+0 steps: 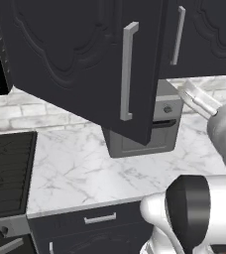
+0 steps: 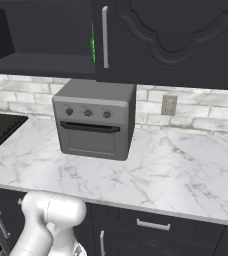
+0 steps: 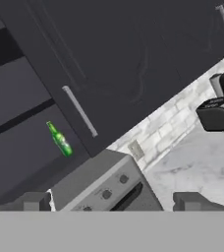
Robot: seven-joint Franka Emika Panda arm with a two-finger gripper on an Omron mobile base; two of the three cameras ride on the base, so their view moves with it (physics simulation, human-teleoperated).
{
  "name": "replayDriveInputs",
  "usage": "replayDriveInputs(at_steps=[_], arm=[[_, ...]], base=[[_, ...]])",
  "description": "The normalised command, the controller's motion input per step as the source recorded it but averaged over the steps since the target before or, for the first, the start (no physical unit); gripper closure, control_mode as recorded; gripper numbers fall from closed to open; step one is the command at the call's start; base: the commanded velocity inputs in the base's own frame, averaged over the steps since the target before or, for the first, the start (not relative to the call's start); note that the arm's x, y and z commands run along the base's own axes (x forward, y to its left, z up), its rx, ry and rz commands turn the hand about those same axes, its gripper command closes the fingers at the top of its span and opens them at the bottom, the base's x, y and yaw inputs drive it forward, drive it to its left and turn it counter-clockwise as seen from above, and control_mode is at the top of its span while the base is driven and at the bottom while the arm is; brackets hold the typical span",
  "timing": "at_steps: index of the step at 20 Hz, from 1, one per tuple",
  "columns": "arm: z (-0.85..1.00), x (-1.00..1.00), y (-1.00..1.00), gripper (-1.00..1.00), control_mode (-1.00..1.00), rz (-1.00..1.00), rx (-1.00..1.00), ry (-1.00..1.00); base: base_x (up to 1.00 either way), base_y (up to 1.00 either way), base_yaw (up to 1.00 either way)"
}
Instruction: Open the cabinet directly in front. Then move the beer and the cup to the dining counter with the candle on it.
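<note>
The cabinet's left door (image 1: 80, 59) stands swung wide open, its silver handle (image 1: 128, 72) towards me; the right door (image 2: 171, 40) is shut. In the hand view the beer (image 3: 60, 139), a slim green bottle, stands on the dark shelf just beside the shut door's handle (image 3: 79, 110). A thin green sliver (image 2: 92, 47) shows at that door's edge; I cannot tell which object it is. My gripper (image 3: 115, 202) is open and holds nothing, well back from the shelf. The cup is hidden. The dining counter and the candle are out of view.
A grey toaster oven (image 2: 96, 120) sits on the marble counter (image 2: 176, 175) under the cabinet. A black cooktop (image 1: 6, 168) lies to the left, and a dark appliance (image 3: 219, 110) stands further along the counter. The open door hangs over the counter's front.
</note>
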Motion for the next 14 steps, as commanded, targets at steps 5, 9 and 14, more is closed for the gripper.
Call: replayDriveInputs(at_steps=[5,9,14], arm=[[-0.01,0.01,-0.77,-1.0,-1.0,0.4,0.22,0.05],[-0.12,0.26,-0.41,-1.0,-1.0,0.41,0.14,0.0],[-0.28,0.53,-0.01,-1.0,-1.0,0.25,0.01,0.0]], base=[[0.0,0.0,0.0],[0.0,0.0,0.0],[0.0,0.0,0.0]])
